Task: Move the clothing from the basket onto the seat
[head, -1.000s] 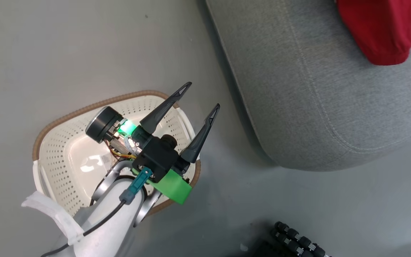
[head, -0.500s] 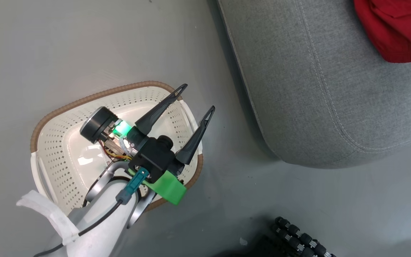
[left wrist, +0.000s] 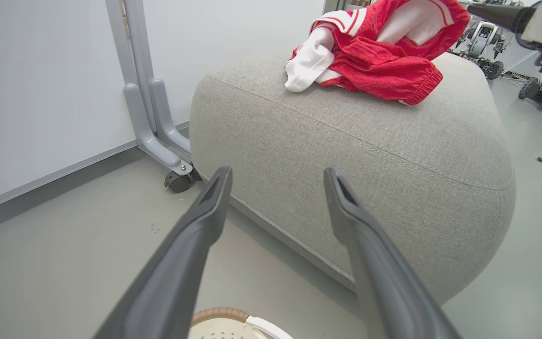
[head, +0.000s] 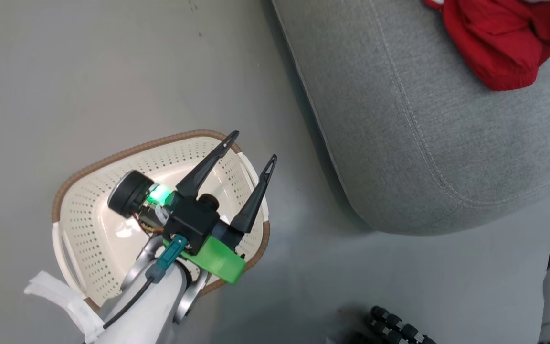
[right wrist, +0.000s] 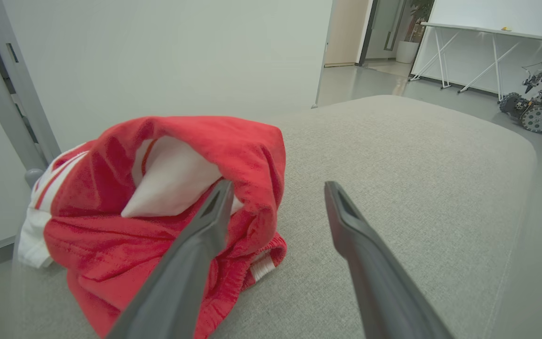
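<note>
Grey floor [head: 89, 71], white wall [left wrist: 40, 70], far trestle table [right wrist: 478, 33] (perhaps a plant [right wrist: 422, 9] beside).

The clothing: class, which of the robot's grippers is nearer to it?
Right. The right gripper, open, is close beside the clothing on the seat; the left gripper, open, is over the basket, off the seat.

My left gripper [head: 254, 145] and its wrist are covering much of the floor and near rim of the basket [head: 79, 210] in the head view. The clothing [head: 490, 43] is running off that view's top edge, and the seat [head: 399, 124] is running off top and right.
</note>
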Motion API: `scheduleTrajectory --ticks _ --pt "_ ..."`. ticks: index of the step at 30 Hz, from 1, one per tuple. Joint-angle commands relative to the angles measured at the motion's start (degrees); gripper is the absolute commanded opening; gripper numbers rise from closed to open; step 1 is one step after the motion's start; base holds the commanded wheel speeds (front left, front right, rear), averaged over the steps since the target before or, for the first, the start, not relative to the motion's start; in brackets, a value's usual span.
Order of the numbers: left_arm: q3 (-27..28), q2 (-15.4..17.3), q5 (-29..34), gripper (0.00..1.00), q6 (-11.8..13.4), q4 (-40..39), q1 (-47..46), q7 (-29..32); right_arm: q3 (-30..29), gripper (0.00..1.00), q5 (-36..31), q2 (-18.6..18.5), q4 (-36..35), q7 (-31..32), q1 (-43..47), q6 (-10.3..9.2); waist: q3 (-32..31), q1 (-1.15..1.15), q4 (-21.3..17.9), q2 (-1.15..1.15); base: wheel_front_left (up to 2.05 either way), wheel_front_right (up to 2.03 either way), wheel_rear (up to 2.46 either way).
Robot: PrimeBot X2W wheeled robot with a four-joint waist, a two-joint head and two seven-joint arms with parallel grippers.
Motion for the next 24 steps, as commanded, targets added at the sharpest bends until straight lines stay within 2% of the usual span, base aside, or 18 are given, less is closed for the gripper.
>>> scheduleTrajectory --ticks 1,4,8,12,16,19,24 --pt "0.6 -0.8 -1.2 1.0 0.6 0.7 1.4 -0.9 0.6 1.0 -0.7 0.7 -0.8 -0.2 2.8 -0.01 -3.9 0.0 1.2 0.0 0.0 0.0 0.0" --pt "1.6 -2.5 -3.2 1.0 1.4 2.6 3.0 -2.2 2.7 1.0 0.1 1.4 -2.0 -0.2 7.3 -0.01 -7.2 0.0 3.1 0.0 0.0 0.0 0.0" --pt "3.5 -5.5 -5.4 1.0 2.1 5.8 5.3 -3.0 11.7 1.0 2.5 1.9 -4.2 -0.2 13.6 -0.01 -11.5 0.0 7.1 0.0 0.0 0.0 0.0" --pt "7.5 -8.5 -8.0 1.0 1.5 5.6 8.4 -3.0 21.8 1.0 6.8 1.9 -7.7 -0.2 19.6 0.0 -15.7 0.0 12.8 0.0 0.0 0.0 0.0" --pt "12.2 -9.9 -7.0 1.0 1.8 4.1 12.0 -3.0 29.8 1.0 8.8 1.8 -10.0 -0.2 24.2 -0.02 -19.8 0.0 17.5 0.0 0.0 0.0 0.0" --pt "16.3 -10.1 -5.1 1.0 2.8 2.0 15.8 -2.9 32.2 1.0 9.9 1.8 -11.8 -0.2 26.0 -0.02 -22.6 0.0 20.3 0.0 0.0 0.0 0.0" --pt "21.5 -10.4 -2.9 1.0 3.3 -2.1 21.9 -2.9 33.5 1.0 6.9 1.8 -15.9 -0.2 29.4 -0.03 -26.8 0.0 22.6 0.0 0.0 0.0 0.0"
